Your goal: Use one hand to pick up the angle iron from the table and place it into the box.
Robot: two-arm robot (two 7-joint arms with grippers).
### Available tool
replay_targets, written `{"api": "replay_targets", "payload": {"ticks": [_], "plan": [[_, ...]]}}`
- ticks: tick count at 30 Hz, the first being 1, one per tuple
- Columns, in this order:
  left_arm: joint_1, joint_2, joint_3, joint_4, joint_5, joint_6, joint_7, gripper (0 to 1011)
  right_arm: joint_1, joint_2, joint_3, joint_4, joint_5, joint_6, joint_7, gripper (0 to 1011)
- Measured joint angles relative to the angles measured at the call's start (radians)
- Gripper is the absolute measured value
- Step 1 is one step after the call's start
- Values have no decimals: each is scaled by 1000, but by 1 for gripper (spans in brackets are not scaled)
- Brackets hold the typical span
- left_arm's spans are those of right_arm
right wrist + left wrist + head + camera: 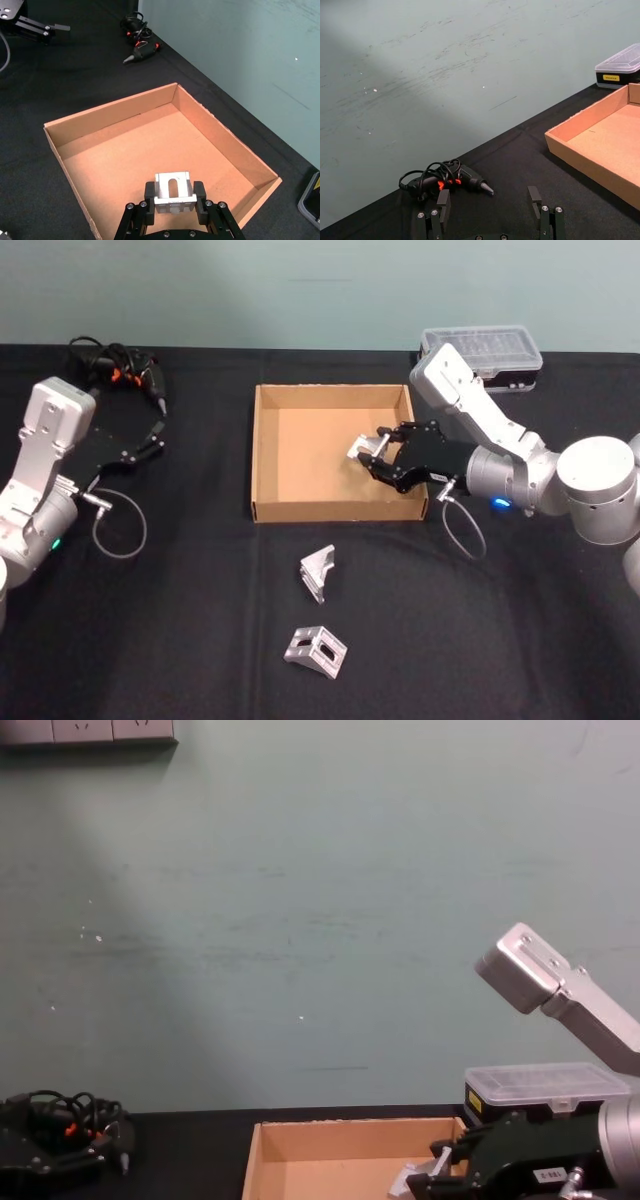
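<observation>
My right gripper [368, 458] is shut on a silver angle iron [360, 448] and holds it above the right side of the tan box [265, 455]. The right wrist view shows that slotted angle iron [173, 190] pinched between the black fingers [149, 192] over the box floor [145, 160]. In the chest view the right gripper [430, 1176] hangs just above the box's [300, 1135] inside. Two more angle irons [318, 572] [315, 651] lie on the black table in front of the box. My left gripper [150, 440] rests open at the far left, away from the box, fingers [443, 201] spread.
A black tool with red-and-black cables [120, 368] lies at the back left. A black case with a clear lid [485, 350] stands behind the box's right corner. A wall rises behind the table. A cable loop [120, 525] hangs by the left arm.
</observation>
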Motion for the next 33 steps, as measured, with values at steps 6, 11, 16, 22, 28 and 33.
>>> {"api": "replay_targets", "payload": {"ticks": [6, 11, 16, 22, 28, 33], "plan": [[0, 0, 0, 0, 0, 0, 0, 1000, -6, 2, 5, -4, -1, 6, 2, 474], [0, 0, 0, 0, 0, 0, 0, 1000, -5, 1, 7, -2, -4, 5, 5, 624], [0, 0, 0, 0, 0, 0, 0, 1000, -5, 1, 7, -1, -6, 2, 8, 759], [0, 0, 0, 0, 0, 0, 0, 1000, -9, 1, 16, -5, -6, -7, 6, 946], [0, 0, 0, 0, 0, 0, 0, 1000, -13, 1, 24, -7, -5, -11, -3, 1000], [0, 0, 0, 0, 0, 0, 0, 1000, -25, 3, 40, -24, 0, -19, -16, 1000]]}}
